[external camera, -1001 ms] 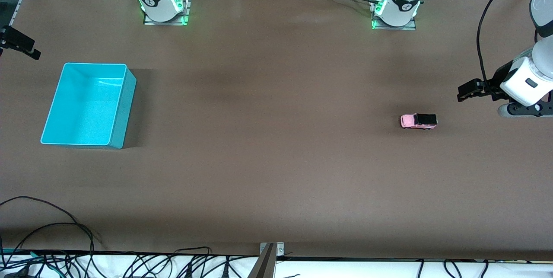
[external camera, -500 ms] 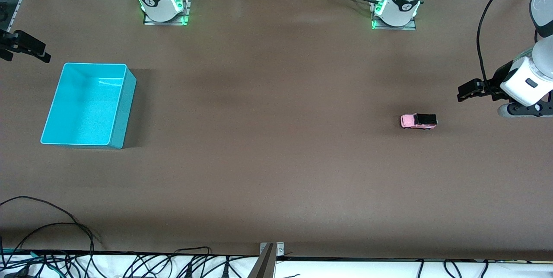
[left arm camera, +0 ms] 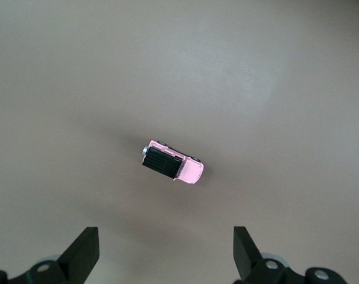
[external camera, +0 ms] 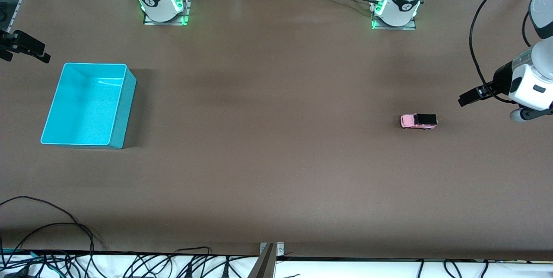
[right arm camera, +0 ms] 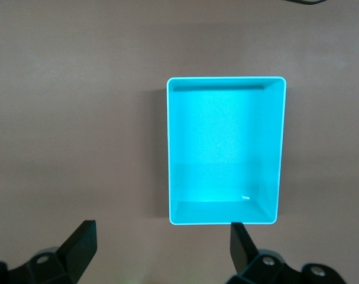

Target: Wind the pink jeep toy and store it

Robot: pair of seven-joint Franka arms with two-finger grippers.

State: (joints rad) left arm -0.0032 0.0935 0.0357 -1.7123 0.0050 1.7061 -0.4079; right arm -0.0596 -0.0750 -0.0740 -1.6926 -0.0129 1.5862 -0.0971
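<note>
Both arms run out of the front view at its edges, so only part of each shows there. The right gripper [external camera: 23,46] is cut off at the edge by the right arm's end of the table [external camera: 276,161]; only its dark fingers show. The left gripper [external camera: 468,97] shows as a dark wedge ahead of the white wrist, which is itself clipped by the frame.

Blue bin [external camera: 88,104]: open-topped, rectangular, toward the right arm's end of the table. Inside looks bare in the right wrist view [right arm camera: 225,151] apart from a small pale fleck near one corner, possibly a glint; hard to make out. The right gripper [right arm camera: 161,248] hangs above the table just beside the bin, fingers spread wide, nothing between them.

Pink jeep toy [external camera: 418,121]: on its wheels on the bare table toward the left arm's end, well apart from the bin and nearer the front camera than the left arm's base. Black roof end points toward the left arm's end of the table, pink hood toward the bin. In the left wrist view the toy [left arm camera: 171,162] lies slantwise; wheels barely show from above.

The left gripper [left arm camera: 165,254] hovers over the table near the toy, not touching it, fingers fully apart and holding nothing.

Loose black cables [external camera: 52,243] trail along the table edge nearest the front camera.
</note>
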